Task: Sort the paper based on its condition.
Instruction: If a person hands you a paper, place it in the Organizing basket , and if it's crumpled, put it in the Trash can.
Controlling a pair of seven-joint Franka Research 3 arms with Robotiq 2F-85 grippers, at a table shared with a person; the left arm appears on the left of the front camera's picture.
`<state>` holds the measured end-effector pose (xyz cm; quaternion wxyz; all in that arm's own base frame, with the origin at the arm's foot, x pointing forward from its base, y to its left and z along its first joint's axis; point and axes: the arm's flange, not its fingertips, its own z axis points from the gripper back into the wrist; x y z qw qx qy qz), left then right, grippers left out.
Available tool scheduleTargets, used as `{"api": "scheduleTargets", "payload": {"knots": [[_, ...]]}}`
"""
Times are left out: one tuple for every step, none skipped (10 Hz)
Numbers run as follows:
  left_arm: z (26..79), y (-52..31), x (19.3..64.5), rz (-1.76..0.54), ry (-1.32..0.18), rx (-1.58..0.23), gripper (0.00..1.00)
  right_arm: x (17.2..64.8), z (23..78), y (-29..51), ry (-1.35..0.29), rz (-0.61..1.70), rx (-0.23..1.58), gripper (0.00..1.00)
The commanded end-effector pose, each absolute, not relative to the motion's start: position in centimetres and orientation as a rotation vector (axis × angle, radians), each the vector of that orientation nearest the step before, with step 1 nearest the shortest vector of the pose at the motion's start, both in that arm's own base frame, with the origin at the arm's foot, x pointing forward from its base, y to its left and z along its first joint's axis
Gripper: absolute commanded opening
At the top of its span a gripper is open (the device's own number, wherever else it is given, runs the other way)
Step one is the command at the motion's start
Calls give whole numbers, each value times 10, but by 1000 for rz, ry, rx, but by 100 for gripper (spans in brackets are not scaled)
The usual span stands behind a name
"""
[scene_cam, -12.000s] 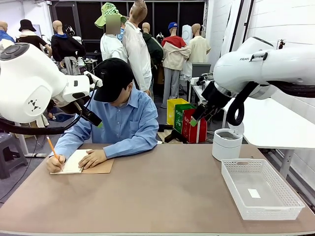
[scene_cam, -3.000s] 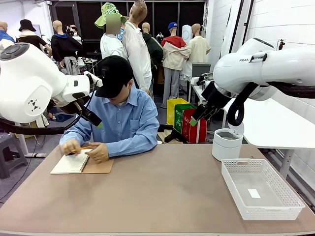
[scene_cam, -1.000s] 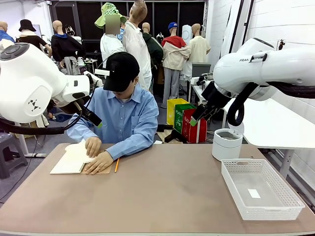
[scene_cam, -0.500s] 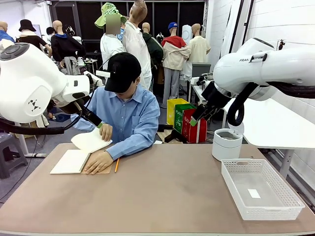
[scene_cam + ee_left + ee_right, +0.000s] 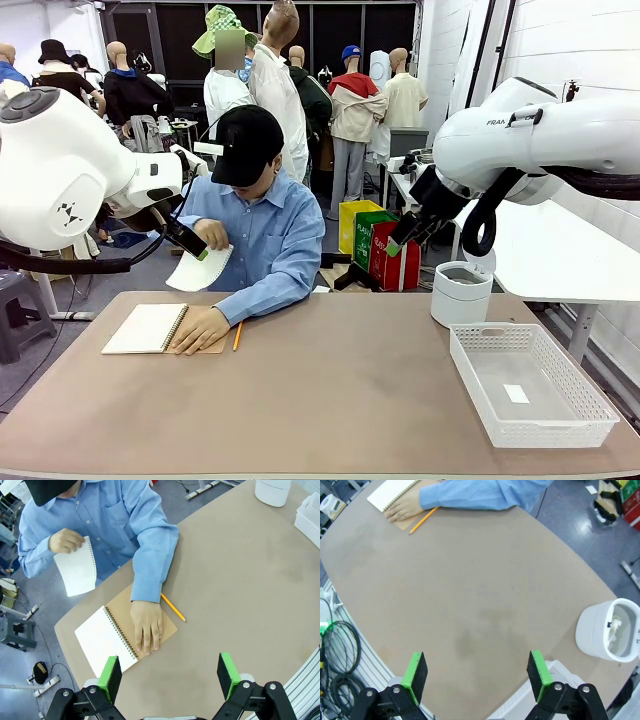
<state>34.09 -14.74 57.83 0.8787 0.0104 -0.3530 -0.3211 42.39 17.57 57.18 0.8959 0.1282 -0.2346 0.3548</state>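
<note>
My left gripper hangs high over the near left part of the table, with its fingers spread wide and nothing between them. Below them on the table is a spiral notebook, open to a blank white page. The person's one hand lies flat on its brown cover.

The paper is one smooth, slightly curved sheet with a torn spiral edge. The person's other hand holds it up by the top, in front of the chest and off the table. In my left wrist view it sits at the far upper left, well apart from my fingers and beyond the notebook. From the front camera a green pad overlaps the sheet, but there is no contact.

A yellow pencil lies on the table just beside the notebook, near the person's forearm.

My right gripper is also wide open and empty, held high over the right side of the bare table, well apart from the paper.

A white tub stands at the far right of the table. I cannot tell what the white stuff inside it is. A white mesh basket is just beside the tub, nearer to me.
</note>
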Motion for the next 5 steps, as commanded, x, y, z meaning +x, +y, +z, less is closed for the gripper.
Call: {"api": "scheduleTargets", "payload": {"knots": [[578,-147,341,-673,-737,24,100,423,572,176,-480,737,264,100],[578,-147,341,-673,-737,24,100,423,572,176,-480,737,264,100],[578,-147,341,-673,-737,24,100,423,572,176,-480,737,264,100],[578,-147,341,-673,-737,24,100,423,572,176,-480,737,264,100],[578,-147,341,-673,-737,24,100,423,572,176,-480,737,264,100]]}}
